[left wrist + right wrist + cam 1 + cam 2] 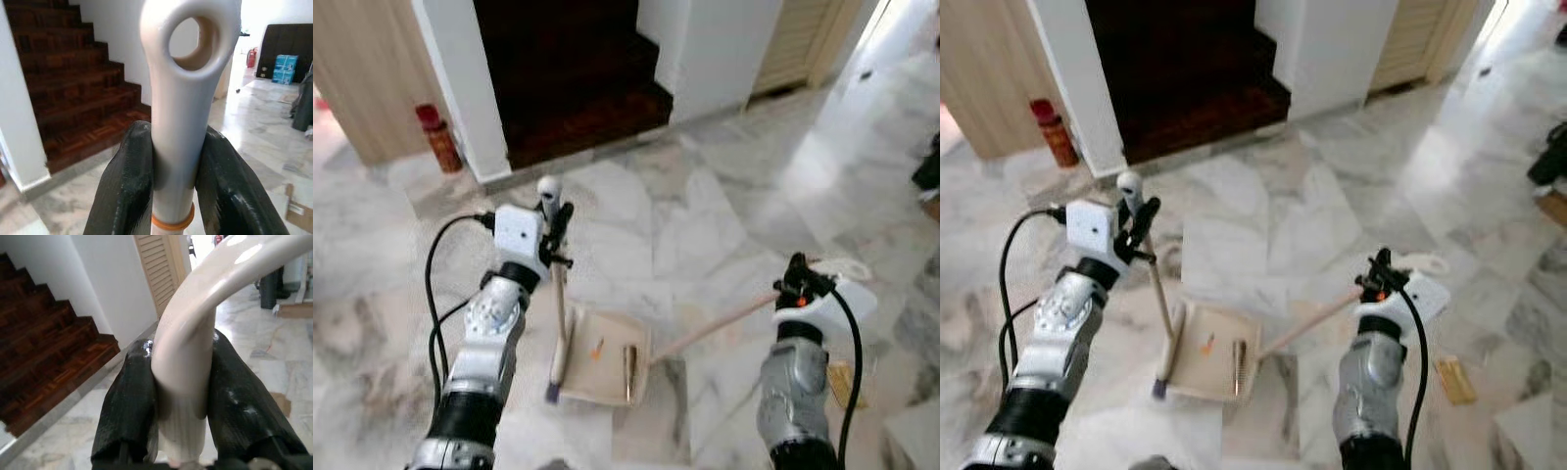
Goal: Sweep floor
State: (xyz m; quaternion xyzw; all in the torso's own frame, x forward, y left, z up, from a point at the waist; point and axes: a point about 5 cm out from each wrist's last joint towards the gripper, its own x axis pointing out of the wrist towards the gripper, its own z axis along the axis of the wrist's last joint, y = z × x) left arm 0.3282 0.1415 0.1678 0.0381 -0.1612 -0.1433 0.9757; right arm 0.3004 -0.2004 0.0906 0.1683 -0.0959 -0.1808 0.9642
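At the centre of the head views, low in the frame, a beige dustpan (605, 370) lies flat on the marble floor (705, 225). Inside it sit a small orange scrap (597, 348) and a thin dark stick-like piece (629, 372) near its right wall. A broom (556, 313) stands nearly upright just left of the pan, its dark bristle end low at the pan's left edge and its white looped top in the upper middle-left of the frame. The left gripper (556, 223) is clamped around that top; in the left wrist view both black fingers (124, 186) press against the white handle just below its hanging hole, with an orange ring under them. A long pale pan handle (715, 328) slants from the pan's right side up toward the right of the frame, where the right gripper (796, 279) is clenched on its curved white end; the right wrist view shows its fingers (129, 406) squeezing the glossy grip from both sides. Black cables loop off both silver arms. At the top centre of the frame dark wooden stairs (573, 88) rise between white walls. A red extinguisher (438, 137) stands at upper left beside a wood panel, and a louvred door (793, 44) shows at upper right. A flat brown scrap (1454, 380) lies on the floor at lower right, near the right arm
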